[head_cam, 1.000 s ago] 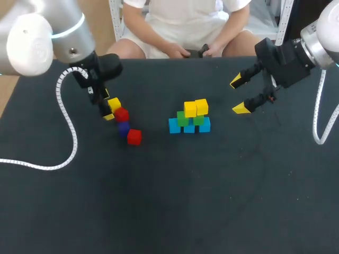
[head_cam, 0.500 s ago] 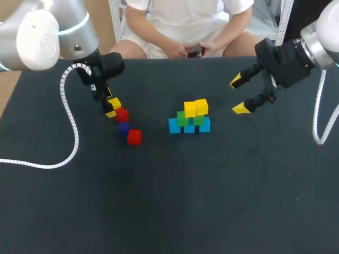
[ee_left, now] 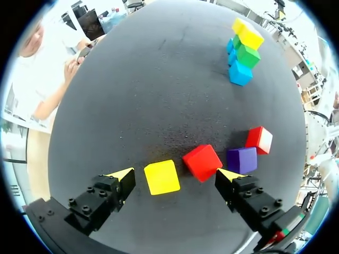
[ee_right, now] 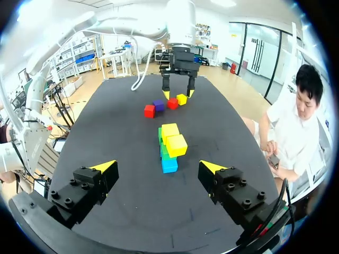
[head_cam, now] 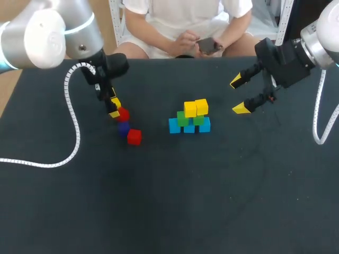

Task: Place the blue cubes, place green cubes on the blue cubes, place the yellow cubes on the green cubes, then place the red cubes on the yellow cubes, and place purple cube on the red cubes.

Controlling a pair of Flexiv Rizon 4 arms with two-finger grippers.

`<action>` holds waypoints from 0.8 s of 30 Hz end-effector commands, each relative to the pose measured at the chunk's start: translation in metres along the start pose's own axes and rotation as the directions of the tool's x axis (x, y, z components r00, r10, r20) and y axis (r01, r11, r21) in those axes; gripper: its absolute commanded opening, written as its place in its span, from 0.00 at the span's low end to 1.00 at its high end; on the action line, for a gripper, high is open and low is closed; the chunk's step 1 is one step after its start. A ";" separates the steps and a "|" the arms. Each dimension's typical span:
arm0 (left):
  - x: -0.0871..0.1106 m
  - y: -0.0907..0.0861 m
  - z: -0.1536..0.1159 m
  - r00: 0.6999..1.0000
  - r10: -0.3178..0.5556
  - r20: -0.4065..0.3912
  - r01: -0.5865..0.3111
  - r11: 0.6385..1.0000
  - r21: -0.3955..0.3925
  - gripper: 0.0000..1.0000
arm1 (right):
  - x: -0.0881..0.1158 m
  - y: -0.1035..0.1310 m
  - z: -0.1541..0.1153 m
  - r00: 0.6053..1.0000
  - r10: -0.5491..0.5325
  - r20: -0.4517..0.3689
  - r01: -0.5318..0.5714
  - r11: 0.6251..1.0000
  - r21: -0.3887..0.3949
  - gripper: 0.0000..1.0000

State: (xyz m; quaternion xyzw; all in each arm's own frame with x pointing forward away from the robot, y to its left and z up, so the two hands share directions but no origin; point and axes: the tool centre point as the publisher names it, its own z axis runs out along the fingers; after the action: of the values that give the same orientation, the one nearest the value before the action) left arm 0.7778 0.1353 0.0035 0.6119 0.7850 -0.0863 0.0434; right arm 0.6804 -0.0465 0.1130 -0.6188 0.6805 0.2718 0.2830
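Toward the tabletop's far left corner, my left claw [ee_left: 176, 175], wide open, straddles yellow cube [ee_left: 161, 177] and red cube [ee_left: 202, 162]; I must centre on one.

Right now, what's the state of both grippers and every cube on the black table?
left gripper: open, straddling two loose cubes
right gripper: open, empty
three blue cubes: placed in a row, stack base
two green cubes: stacked on the blue ones
two stacked yellow cubes: on the green ones
loose yellow cube: on table, not gripped
nearer red cube: on table, not gripped
purple cube: on table, unstacked
farther red cube: on table, unstacked
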 end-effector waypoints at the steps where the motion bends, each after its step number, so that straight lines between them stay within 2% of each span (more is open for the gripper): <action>1: -0.001 0.007 0.002 1.000 -0.001 -0.014 0.002 1.000 0.013 1.00 | 0.000 0.001 0.000 1.000 0.000 0.001 0.000 1.000 0.003 1.00; 13: 0.009 0.009 -0.020 0.999 -0.012 -0.034 0.011 1.000 -0.019 1.00 | 0.000 0.001 0.000 1.000 0.000 0.001 0.000 1.000 0.003 1.00; 24: 0.006 0.023 -0.005 0.999 -0.014 -0.047 0.014 1.000 0.000 1.00 | 0.000 0.001 0.000 1.000 0.000 0.001 0.000 1.000 0.003 1.00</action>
State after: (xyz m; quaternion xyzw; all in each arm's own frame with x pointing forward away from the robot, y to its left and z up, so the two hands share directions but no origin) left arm 0.7876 0.1494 0.0106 0.6072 0.7909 -0.0680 0.0331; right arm 0.6804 -0.0465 0.1130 -0.6188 0.6805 0.2718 0.2830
